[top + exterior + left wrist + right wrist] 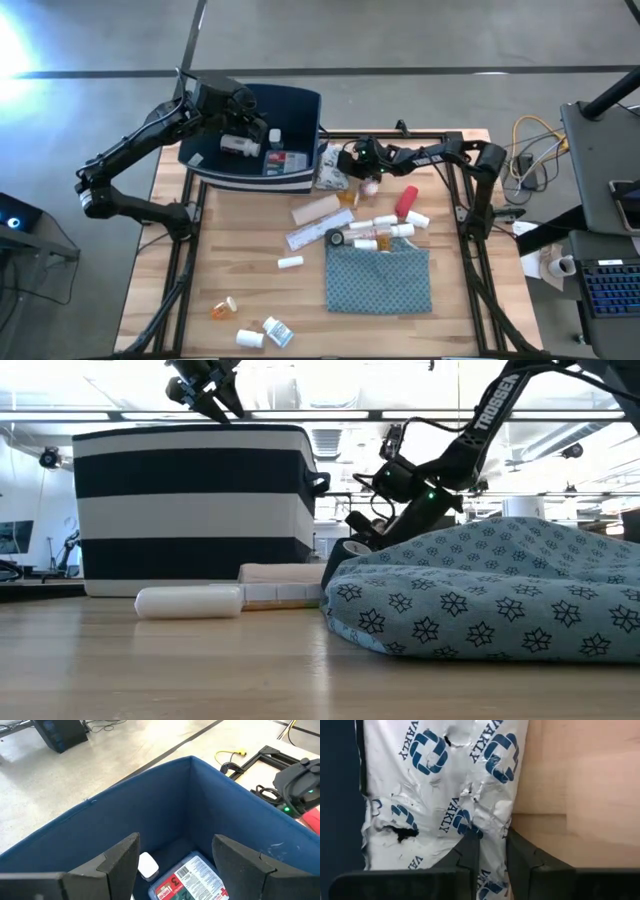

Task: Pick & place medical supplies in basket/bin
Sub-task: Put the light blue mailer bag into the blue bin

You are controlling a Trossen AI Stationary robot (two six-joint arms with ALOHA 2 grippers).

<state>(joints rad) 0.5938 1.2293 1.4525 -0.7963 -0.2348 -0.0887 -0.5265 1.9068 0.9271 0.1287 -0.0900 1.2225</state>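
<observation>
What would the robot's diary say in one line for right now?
left gripper: open above dark navy tub | right gripper: pinching crinkled white blue-logo packet beside tub | teal patterned cloth: untouched

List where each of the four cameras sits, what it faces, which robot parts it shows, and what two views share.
High: overhead, straight down on the table; both arms.
Low: table height, past the teal cloth to the basket; arms enter from above.
Left wrist: over the basket, looking in at a box; left gripper open.
Right wrist: down on a white packet; right gripper pinches it.
Shared: high and left wrist both show the box in the basket.
</observation>
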